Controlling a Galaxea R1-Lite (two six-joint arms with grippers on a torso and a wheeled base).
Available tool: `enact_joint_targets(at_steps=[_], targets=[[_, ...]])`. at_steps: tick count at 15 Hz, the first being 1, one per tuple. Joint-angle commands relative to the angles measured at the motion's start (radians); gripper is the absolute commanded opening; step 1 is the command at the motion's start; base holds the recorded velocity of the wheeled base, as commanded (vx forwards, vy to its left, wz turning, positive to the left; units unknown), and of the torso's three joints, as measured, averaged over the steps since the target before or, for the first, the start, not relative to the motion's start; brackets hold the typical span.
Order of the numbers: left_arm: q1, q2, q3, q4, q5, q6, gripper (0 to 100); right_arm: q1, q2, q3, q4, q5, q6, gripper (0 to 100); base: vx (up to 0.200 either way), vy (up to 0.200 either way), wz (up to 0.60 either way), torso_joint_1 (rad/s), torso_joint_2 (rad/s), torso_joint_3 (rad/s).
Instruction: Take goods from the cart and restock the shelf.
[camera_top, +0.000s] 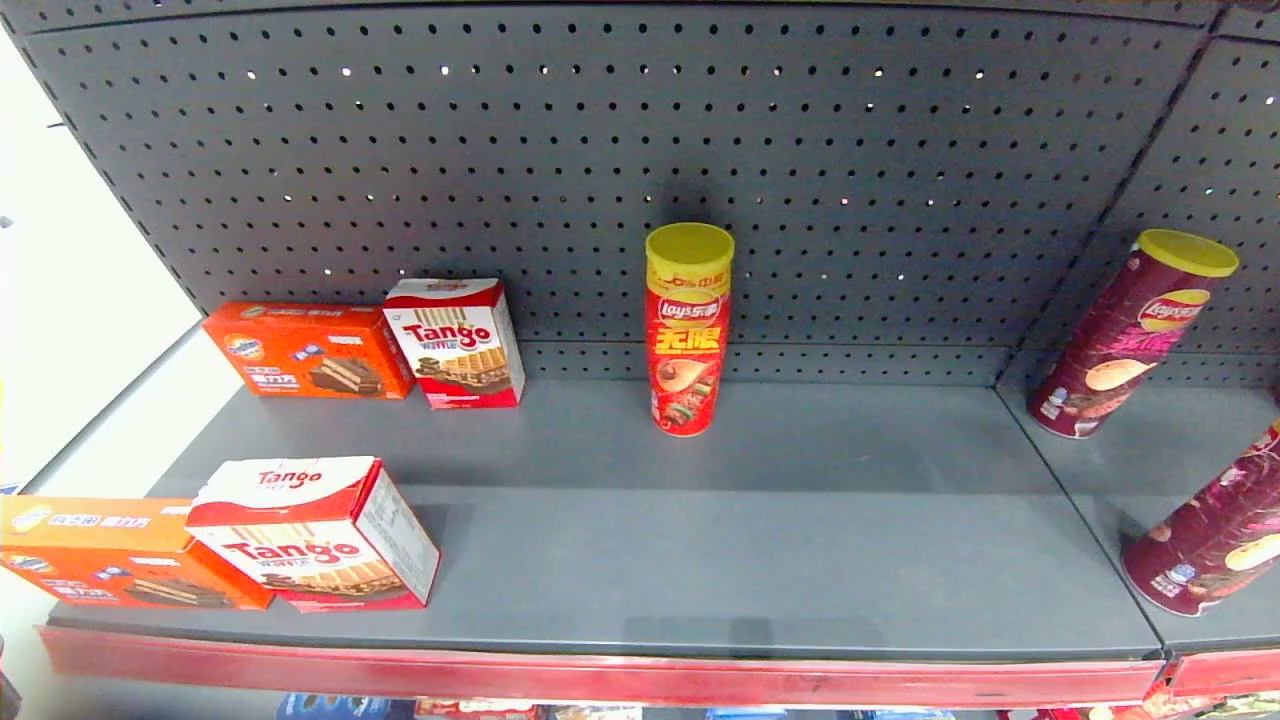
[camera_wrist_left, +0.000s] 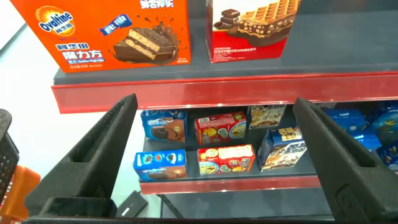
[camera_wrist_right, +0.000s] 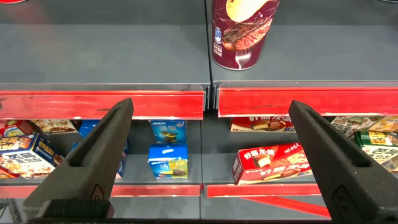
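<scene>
I am holding my left hand (camera_wrist_left: 214, 102) spread wide, nothing between its fingers, facing the red front lip of the shelf (camera_top: 800, 540). Just above that lip, the front orange box (camera_top: 110, 555) and front wafer box (camera_top: 315, 530) are sitting side by side at the shelf's left front edge. My right hand (camera_wrist_right: 210, 104) is gaping wide too, gripping nothing, facing the lip under a maroon chip can (camera_top: 1210, 535) standing near the front of the neighbouring shelf section. A second orange box (camera_top: 305, 350) and second wafer box (camera_top: 455, 342) are sitting at the back by the pegboard (camera_top: 600, 150). A red chip can (camera_top: 688, 330) is standing upright mid-shelf, and another maroon can (camera_top: 1130, 335) is standing at the back right.
</scene>
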Motion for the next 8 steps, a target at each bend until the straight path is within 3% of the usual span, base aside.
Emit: enact_joint_targets(at_steps=[1,7,8], targets=[[0.000,0.000,0.000,0.000,0.001,-0.001,100,0.000,0.001,0.000,0.000,0.000,0.000,100,0.000,0.000,0.00,0.000,0.00,0.000],[0.002,0.000,-0.001,-0.001,0.023,-0.009,100,-0.002,0.001,0.000,0.000,0.000,-0.003,100,0.000,0.000,0.00,0.000,0.00,0.000],[0.002,0.000,-0.001,-0.001,0.023,-0.009,100,0.000,0.001,0.000,0.000,0.000,-0.002,100,0.000,0.000,0.60,-0.002,0.00,0.012]])
